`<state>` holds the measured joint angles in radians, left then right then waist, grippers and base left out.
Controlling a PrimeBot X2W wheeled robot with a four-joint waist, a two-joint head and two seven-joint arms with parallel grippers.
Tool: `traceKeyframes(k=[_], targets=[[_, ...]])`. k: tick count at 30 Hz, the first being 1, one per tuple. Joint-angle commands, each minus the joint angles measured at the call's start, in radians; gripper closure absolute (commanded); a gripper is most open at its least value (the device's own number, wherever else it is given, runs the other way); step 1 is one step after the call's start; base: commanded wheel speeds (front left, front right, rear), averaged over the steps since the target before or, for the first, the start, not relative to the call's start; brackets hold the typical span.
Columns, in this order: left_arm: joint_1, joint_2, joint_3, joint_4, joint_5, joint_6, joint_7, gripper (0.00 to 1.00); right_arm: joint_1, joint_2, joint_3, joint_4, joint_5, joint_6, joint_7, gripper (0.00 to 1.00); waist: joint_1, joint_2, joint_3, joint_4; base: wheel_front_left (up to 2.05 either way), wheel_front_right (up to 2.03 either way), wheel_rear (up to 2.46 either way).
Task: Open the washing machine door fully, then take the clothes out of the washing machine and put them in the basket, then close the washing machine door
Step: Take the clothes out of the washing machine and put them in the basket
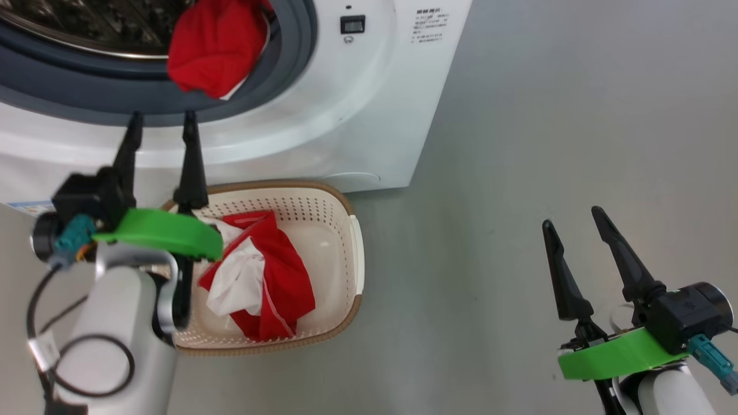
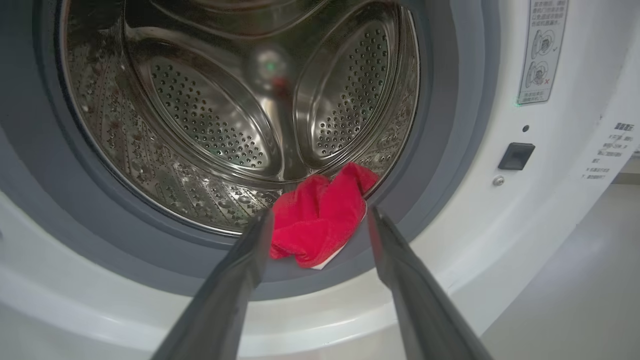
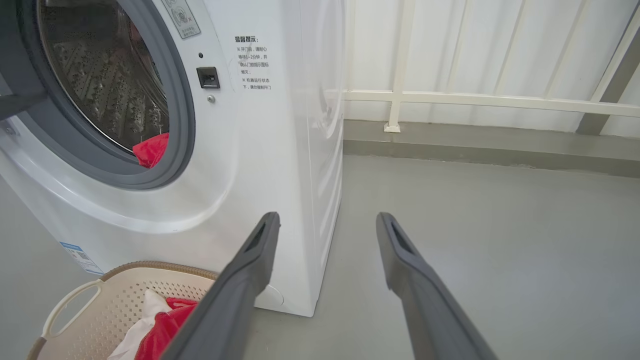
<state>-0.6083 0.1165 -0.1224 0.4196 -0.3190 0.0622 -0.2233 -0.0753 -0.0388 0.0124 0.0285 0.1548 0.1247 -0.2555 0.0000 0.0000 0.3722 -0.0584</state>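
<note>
The washing machine (image 1: 357, 115) stands with its round opening uncovered. A dark edge at the far left of the right wrist view looks like my left gripper. One red piece of the clothes (image 1: 216, 46) (image 2: 320, 225) (image 3: 152, 150) lies over the grey gasket at the drum's lower right. More red and white clothes (image 1: 265, 276) (image 3: 165, 320) lie in the cream basket (image 1: 346, 213) (image 3: 120, 295) on the floor in front. My left gripper (image 1: 162, 118) (image 2: 321, 215) is open, just short of the red piece. My right gripper (image 1: 572, 219) (image 3: 328, 217) is open and holds nothing.
Bare grey floor (image 1: 548, 115) stretches to the right of the machine. A white railing (image 3: 450, 97) and wall run behind it. The steel drum (image 2: 210, 115) holds nothing else that I can see.
</note>
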Motion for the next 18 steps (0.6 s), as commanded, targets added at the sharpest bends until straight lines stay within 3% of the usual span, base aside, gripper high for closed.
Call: traceKeyframes(k=[1, 8, 18], targets=[[-0.053, 0.04, 0.032, 0.003, 0.009, 0.002, -0.012, 0.0, -0.03, -0.011, 0.024, -0.029, 0.004, 0.006, -0.006, 0.0, 0.0, 0.0, 0.036, -0.017, 0.0, 0.0, 0.0], [-0.193, 0.061, 0.035, 0.118, 0.016, -0.009, -0.024, 0.0, -0.058, -0.011, 0.039, -0.039, 0.011, 0.006, -0.006, 0.0, 0.0, 0.0, 0.088, -0.036, 0.0, 0.0, 0.0], [-0.399, 0.091, 0.038, 0.307, -0.011, -0.059, -0.011, 0.0, -0.088, -0.011, 0.049, -0.039, 0.011, 0.006, -0.006, 0.0, 0.0, 0.0, 0.16, -0.061, 0.0, 0.0, 0.0]])
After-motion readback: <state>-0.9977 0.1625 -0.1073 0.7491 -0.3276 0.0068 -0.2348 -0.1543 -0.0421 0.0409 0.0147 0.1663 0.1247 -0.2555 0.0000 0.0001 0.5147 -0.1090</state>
